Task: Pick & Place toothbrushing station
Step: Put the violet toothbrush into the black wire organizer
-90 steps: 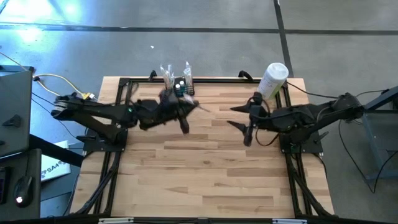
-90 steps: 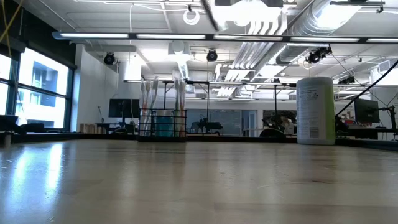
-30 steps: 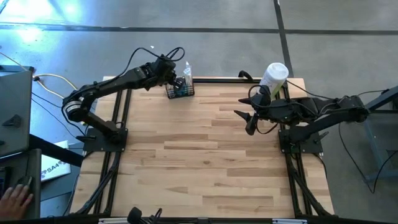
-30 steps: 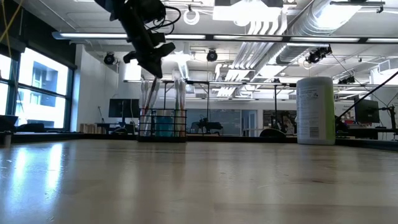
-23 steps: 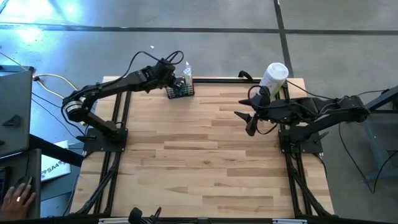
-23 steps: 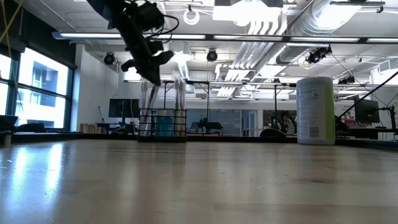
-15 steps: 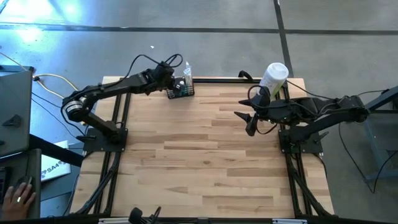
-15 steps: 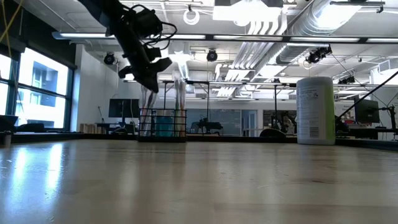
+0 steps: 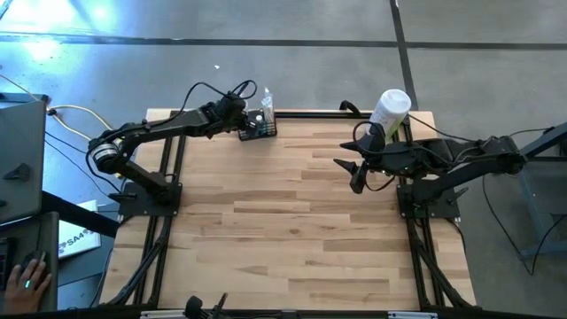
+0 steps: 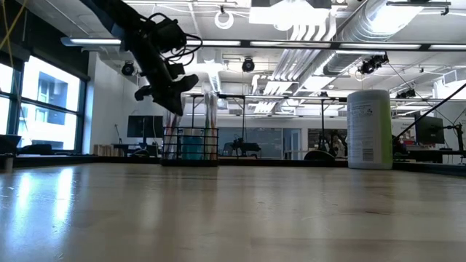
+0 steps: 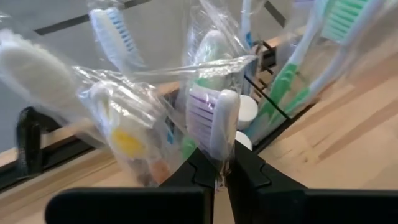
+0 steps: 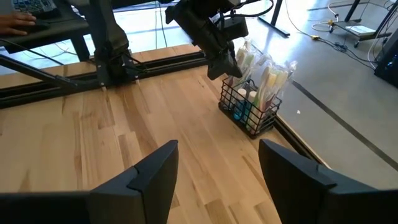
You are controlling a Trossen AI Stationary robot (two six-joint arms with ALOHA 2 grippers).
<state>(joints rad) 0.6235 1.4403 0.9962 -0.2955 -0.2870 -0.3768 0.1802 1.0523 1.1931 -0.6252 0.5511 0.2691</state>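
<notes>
The toothbrushing station (image 9: 258,128) is a small black wire rack at the table's far edge, left of centre, standing on its base. It holds several toothbrushes in clear wrappers (image 12: 260,78). My left gripper (image 9: 244,117) hangs just above the rack's left side (image 10: 177,108), shut and empty, close to a white toothbrush with purple bristles (image 11: 210,118). My right gripper (image 9: 349,174) waits open above the table's right part, with nothing between its fingers (image 12: 214,180). My left gripper's two fingertips are shut on nothing, close to the toothbrush's head (image 11: 219,163). The head shows past the fingertips. The fingers slant down from the table's left toward the rack. The brush still stands in the rack, its head among the wrapped brushes.
A tall white cylindrical container (image 9: 391,110) stands at the far right corner (image 10: 370,129). Black frame rails (image 9: 310,115) run along the table's far edge. A person's hand (image 9: 24,285) rests at a desk beyond the table's left side.
My left gripper has sunk toward the rack and drifted a little toward the table's left edge, staying shut and empty. The rack has stayed where it was.
</notes>
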